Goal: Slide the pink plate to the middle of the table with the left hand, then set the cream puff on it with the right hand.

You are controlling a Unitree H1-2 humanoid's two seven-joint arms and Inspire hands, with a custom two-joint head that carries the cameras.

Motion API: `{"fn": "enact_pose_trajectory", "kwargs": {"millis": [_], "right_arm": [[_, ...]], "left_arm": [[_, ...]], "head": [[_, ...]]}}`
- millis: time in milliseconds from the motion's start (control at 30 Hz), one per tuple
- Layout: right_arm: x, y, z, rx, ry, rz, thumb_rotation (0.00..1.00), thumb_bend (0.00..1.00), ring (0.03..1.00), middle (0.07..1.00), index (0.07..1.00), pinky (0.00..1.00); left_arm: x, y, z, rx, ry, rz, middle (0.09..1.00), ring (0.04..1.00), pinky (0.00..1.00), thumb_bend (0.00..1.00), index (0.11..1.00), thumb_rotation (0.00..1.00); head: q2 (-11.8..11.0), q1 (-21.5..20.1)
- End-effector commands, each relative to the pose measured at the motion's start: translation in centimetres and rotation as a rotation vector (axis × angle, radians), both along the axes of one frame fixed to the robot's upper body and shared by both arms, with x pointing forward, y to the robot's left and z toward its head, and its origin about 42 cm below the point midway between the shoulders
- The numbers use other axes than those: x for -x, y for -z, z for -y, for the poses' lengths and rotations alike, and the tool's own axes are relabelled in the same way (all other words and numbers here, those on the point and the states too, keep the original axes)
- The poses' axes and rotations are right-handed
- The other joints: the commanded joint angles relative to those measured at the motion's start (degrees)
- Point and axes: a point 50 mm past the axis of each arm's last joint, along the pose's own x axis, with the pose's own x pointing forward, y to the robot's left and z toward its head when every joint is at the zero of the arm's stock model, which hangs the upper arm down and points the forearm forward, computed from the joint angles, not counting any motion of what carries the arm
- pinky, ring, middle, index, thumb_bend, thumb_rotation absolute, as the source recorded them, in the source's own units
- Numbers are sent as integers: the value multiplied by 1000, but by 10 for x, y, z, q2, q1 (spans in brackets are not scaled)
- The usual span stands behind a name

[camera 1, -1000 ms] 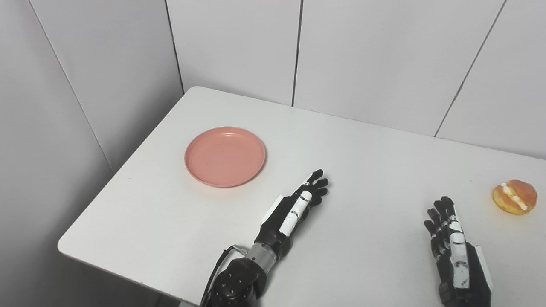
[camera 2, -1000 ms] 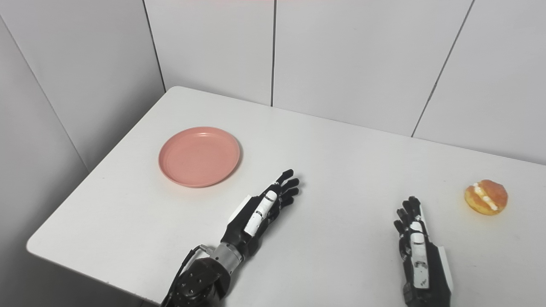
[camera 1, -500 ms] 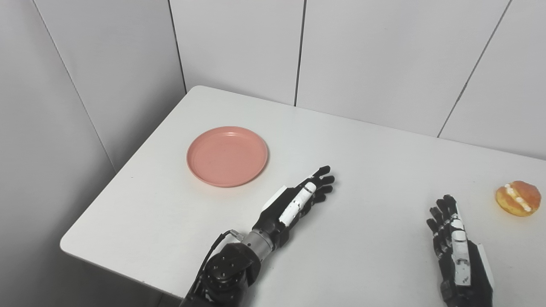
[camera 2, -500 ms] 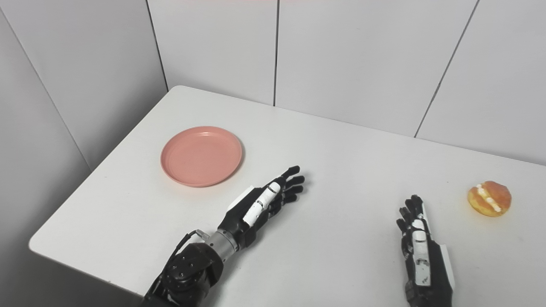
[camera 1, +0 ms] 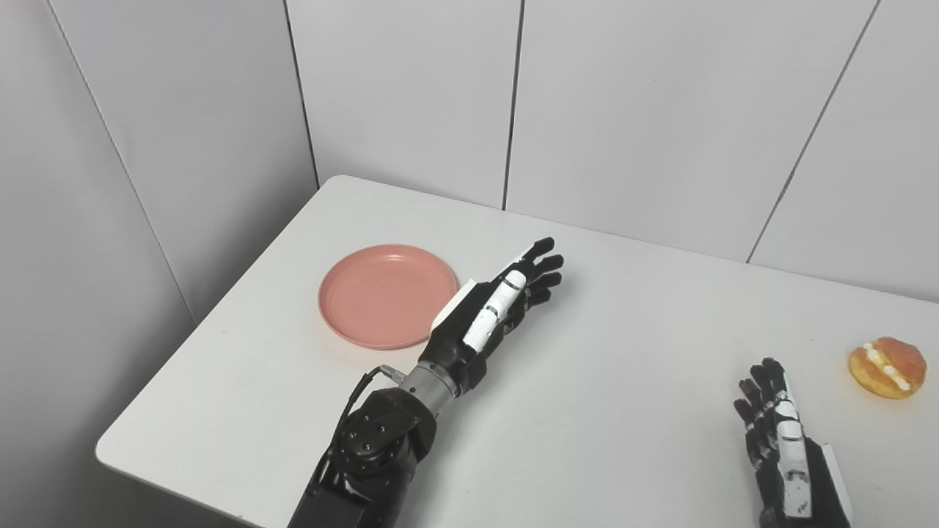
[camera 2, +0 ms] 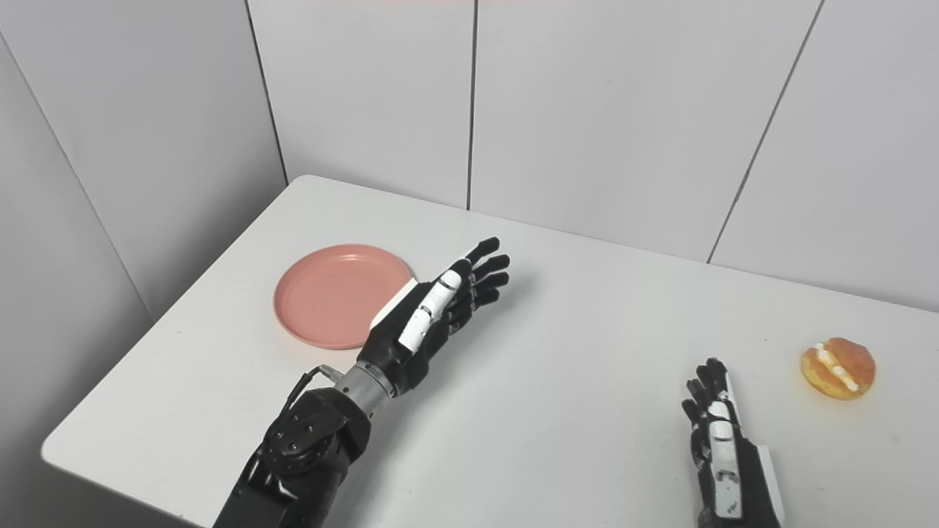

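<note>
Your left hand [camera 1: 490, 315] has advanced to the pink plate's [camera 1: 381, 295] right rim, fingers apart, empty. Plate sits bench-left, unslid. Next: hook the rim, drag right. Cream puff [camera 1: 886, 367] far right; right hand [camera 1: 783, 440] spread, waiting.

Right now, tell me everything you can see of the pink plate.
The plate is round, shallow and plain salmon pink, with a low raised rim and a matte, plastic-looking surface. It is empty and lies flat on the white table, toward its left side near the far corner. The open left hand overlaps its right rim in both views; whether they touch cannot be told.
</note>
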Motion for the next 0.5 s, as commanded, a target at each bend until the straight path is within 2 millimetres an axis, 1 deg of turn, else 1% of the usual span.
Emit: {"fn": "enact_pose_trajectory", "kwargs": {"millis": [0, 133, 233, 433, 467], "right_arm": [[15, 28, 0, -20, 4, -59, 979, 336, 1000, 1000, 1000, 1000], [15, 28, 1, -22, -3, -59, 981, 327, 1000, 1000, 1000, 1000], [15, 28, 1, -23, -2, -61, 982, 325, 1000, 1000, 1000, 1000], [16, 27, 1, -21, -2, -58, 996, 324, 1000, 1000, 1000, 1000], [16, 27, 1, -21, -2, -59, 995, 327, 1000, 1000, 1000, 1000]], "left_arm": [[-6, -28, -4, 10, -17, 81, 966, 961, 974, 449, 961, 1000], [-12, -39, -17, 12, -51, 114, 964, 959, 973, 468, 960, 1000], [-15, -42, -25, 12, -67, 128, 961, 954, 965, 482, 959, 1000], [-27, -47, -55, 52, -176, 151, 945, 938, 942, 490, 944, 1000], [-28, -47, -60, 52, -193, 158, 946, 940, 943, 473, 943, 1000]], "head": [[1, 1], [1, 1], [1, 1], [2, 1], [2, 1]]}}
